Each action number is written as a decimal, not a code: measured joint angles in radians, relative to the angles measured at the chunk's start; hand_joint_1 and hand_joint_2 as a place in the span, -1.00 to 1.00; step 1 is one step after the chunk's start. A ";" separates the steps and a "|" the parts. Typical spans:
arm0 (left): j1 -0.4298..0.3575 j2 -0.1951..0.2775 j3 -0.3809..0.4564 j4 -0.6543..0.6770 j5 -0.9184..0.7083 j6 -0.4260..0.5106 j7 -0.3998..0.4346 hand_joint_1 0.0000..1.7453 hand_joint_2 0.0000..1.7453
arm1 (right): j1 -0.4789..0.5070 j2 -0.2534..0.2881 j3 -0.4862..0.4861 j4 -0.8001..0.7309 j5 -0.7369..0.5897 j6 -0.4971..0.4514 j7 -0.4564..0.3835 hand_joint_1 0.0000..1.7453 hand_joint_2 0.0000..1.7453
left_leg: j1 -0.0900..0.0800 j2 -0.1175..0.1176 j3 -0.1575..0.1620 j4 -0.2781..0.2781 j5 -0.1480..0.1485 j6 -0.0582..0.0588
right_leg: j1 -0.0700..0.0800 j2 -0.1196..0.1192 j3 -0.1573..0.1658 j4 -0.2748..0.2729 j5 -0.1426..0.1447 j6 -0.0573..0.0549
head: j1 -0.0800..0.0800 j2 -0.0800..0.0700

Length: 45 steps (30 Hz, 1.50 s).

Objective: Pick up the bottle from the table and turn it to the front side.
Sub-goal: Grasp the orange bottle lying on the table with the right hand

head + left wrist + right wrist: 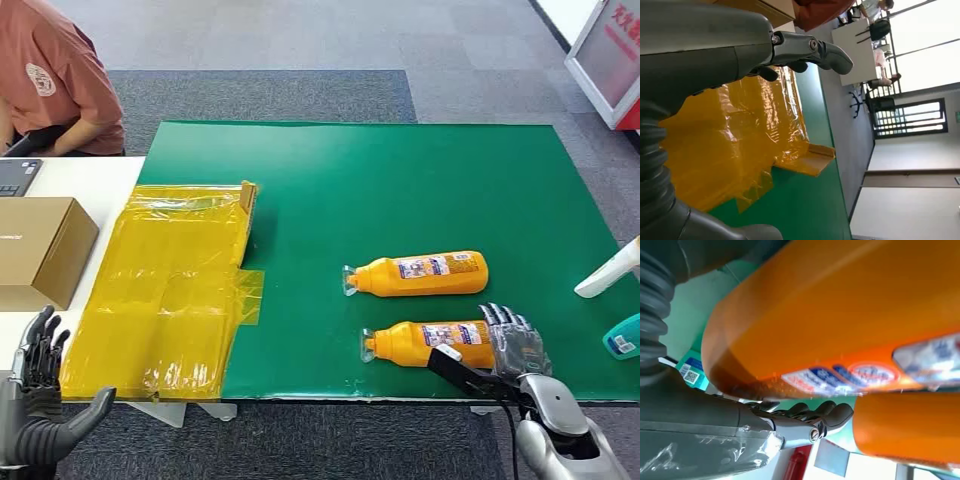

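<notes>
A green mat (423,190) is spread over the tabletop, with grey carpet tiles seen on the floor beyond its far edge. Two orange bottles are laid on their sides on the mat, caps pointed toward the robot's left, labels turned upward. The nearer bottle (430,343) is met at its base end by the right robot hand (515,345), whose fingers are draped over that end while the wrist camera is seen at the bottle's near side; whether the bottle is truly gripped cannot be told. In the right wrist view the same bottle (828,315) is seen close above the fingers (817,412). The farther bottle (423,274) is left just beyond it, apart from the hand.

A crumpled yellow plastic sheet (170,300) is laid across the mat's left edge, and a brown cardboard box (38,250) is placed on the white surface beside it. The left robot hand (38,385) is held at the near left corner, fingers apart, nothing in it. A person in a rust-coloured shirt (56,75) is seated at the far left. A white object (607,272) and a teal one (623,338) are seen at the right edge.
</notes>
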 joint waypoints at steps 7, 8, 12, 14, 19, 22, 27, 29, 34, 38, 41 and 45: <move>0.000 0.000 0.000 0.000 0.000 -0.002 0.001 -1.00 1.00 | -0.001 -0.001 0.006 0.005 -0.006 0.000 0.000 1.00 1.00 | 0.000 0.000 0.000 0.000 0.001 0.000 | 0.000 0.000 0.000 0.000 0.000 0.000 | 0.000 0.000; 0.000 0.000 0.000 0.000 0.000 -0.002 0.001 -1.00 1.00 | -0.002 -0.001 0.007 0.006 -0.006 0.000 0.000 1.00 1.00 | 0.000 0.000 0.000 0.000 0.001 0.000 | 0.000 0.000 0.000 0.000 0.000 0.000 | 0.000 0.000; 0.000 0.000 0.001 0.000 0.000 -0.004 0.001 -1.00 1.00 | -0.005 -0.001 0.008 0.008 -0.012 -0.001 -0.001 1.00 1.00 | 0.000 0.000 0.000 0.000 0.001 0.000 | 0.000 0.000 0.000 0.000 0.000 0.000 | 0.000 0.000; 0.000 0.000 0.002 0.000 0.000 -0.006 0.001 -1.00 1.00 | -0.006 -0.002 0.008 0.008 -0.020 -0.001 -0.005 1.00 1.00 | 0.000 0.000 0.000 0.000 0.001 0.000 | 0.000 0.000 0.000 0.000 0.000 0.000 | 0.000 0.000; 0.000 0.000 0.002 0.000 0.000 -0.007 0.000 -1.00 1.00 | -0.008 -0.002 0.008 0.009 -0.042 -0.002 -0.016 1.00 1.00 | 0.000 0.000 0.000 0.000 0.001 0.000 | 0.000 0.000 0.000 0.000 0.000 0.000 | 0.000 0.000; 0.000 0.000 0.003 0.000 0.000 -0.007 0.000 -1.00 1.00 | -0.008 -0.002 0.008 0.009 -0.046 -0.002 -0.018 1.00 1.00 | 0.000 0.000 0.000 0.000 0.001 0.000 | 0.000 0.000 0.000 0.000 0.000 0.000 | 0.000 0.000; 0.001 0.004 0.003 0.001 0.009 -0.006 -0.017 -1.00 1.00 | -0.006 -0.001 -0.009 0.006 -0.330 0.051 -0.137 1.00 1.00 | 0.000 0.000 0.000 0.000 0.001 0.000 | 0.000 0.000 0.000 0.000 0.000 0.000 | 0.000 0.000; 0.001 0.013 0.003 0.003 0.021 -0.006 -0.039 -1.00 1.00 | 0.003 0.001 -0.032 0.000 -0.601 0.135 -0.233 1.00 1.00 | 0.000 0.000 0.000 0.000 0.001 0.000 | 0.000 0.000 0.000 0.000 0.000 0.000 | 0.000 0.000; 0.000 0.042 -0.005 0.024 0.051 0.007 -0.083 -1.00 1.00 | 0.042 0.008 -0.079 -0.028 -1.046 0.291 -0.339 1.00 1.00 | 0.000 0.000 -0.002 0.000 0.001 0.001 | 0.000 -0.001 -0.001 0.000 0.000 0.000 | 0.000 0.000; -0.005 0.066 -0.023 0.039 0.062 0.025 -0.092 -1.00 1.00 | 0.045 0.009 -0.095 -0.043 -1.160 0.315 -0.348 1.00 1.00 | 0.000 0.000 -0.002 0.000 0.001 0.001 | 0.000 -0.001 -0.001 0.000 0.000 0.000 | 0.000 0.000; -0.011 0.077 -0.038 0.047 0.072 0.033 -0.093 -1.00 1.00 | 0.041 0.010 -0.096 -0.049 -1.199 0.319 -0.349 1.00 1.00 | 0.000 0.000 -0.002 0.000 0.001 0.001 | 0.000 -0.001 -0.001 0.000 0.000 0.001 | 0.000 0.000; -0.033 0.091 -0.066 0.062 0.102 0.041 -0.093 -1.00 1.00 | 0.017 0.016 -0.092 -0.051 -1.242 0.311 -0.342 1.00 1.00 | 0.000 0.000 -0.002 0.000 0.001 0.001 | 0.000 -0.001 -0.001 0.000 0.000 0.001 | 0.000 0.000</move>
